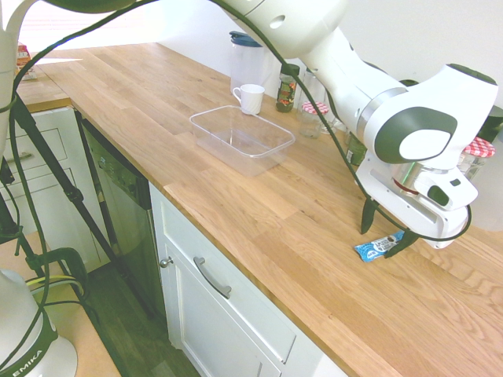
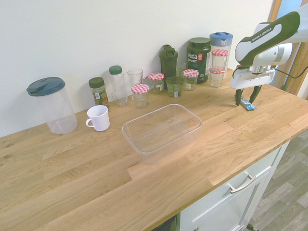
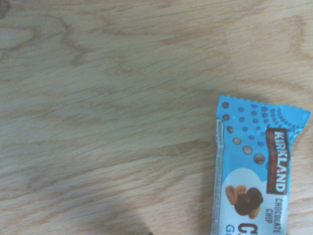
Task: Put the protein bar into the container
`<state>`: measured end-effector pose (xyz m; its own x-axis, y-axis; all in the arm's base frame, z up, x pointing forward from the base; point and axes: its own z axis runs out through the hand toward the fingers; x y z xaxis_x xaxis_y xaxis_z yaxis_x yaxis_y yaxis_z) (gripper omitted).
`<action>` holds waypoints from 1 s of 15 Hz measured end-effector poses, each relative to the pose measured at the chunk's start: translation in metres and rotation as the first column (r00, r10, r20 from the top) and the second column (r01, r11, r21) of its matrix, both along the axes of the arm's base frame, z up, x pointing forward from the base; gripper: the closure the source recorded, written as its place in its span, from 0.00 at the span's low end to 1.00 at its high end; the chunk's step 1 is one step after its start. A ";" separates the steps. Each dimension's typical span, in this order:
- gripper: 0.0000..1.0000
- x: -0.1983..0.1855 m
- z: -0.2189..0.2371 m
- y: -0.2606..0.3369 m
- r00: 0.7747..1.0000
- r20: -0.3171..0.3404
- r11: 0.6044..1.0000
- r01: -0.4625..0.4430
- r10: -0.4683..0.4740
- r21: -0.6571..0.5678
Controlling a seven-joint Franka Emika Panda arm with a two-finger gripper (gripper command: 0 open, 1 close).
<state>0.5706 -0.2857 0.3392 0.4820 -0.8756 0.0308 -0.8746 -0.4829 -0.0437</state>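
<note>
The protein bar (image 1: 376,248) (image 2: 247,104) lies flat on the wooden counter in its bright blue wrapper. Close up in the wrist view, the bar (image 3: 254,171) shows its print. My gripper (image 1: 387,230) (image 2: 246,97) is open and points down right over the bar, with one dark finger on each side and the tips just above the wood. Nothing is gripped. The container (image 1: 271,153) (image 2: 144,149), a clear shallow tub, stands empty on the counter well away from the gripper, toward the middle.
A white mug (image 1: 250,98) (image 2: 98,118) and a clear jug with a blue lid (image 1: 245,59) (image 2: 52,103) stand beyond the tub. Jars with red-checked lids (image 2: 140,94), a drinking glass (image 2: 135,77), bottles and a dark green tub (image 2: 198,57) line the wall.
</note>
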 end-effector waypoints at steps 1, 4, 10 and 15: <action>1.00 0.000 -0.001 0.000 1.000 0.002 1.000 0.000 0.000 -0.003; 1.00 0.001 -0.001 -0.001 1.000 0.005 1.000 -0.002 0.002 -0.009; 1.00 0.006 -0.001 0.008 1.000 0.001 0.999 -0.007 0.007 -0.041; 1.00 0.005 0.013 0.035 0.999 0.023 0.997 -0.030 0.032 -0.075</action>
<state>0.5756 -0.2509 0.3524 0.5071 -0.8551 0.1077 -0.8583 -0.5124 -0.0275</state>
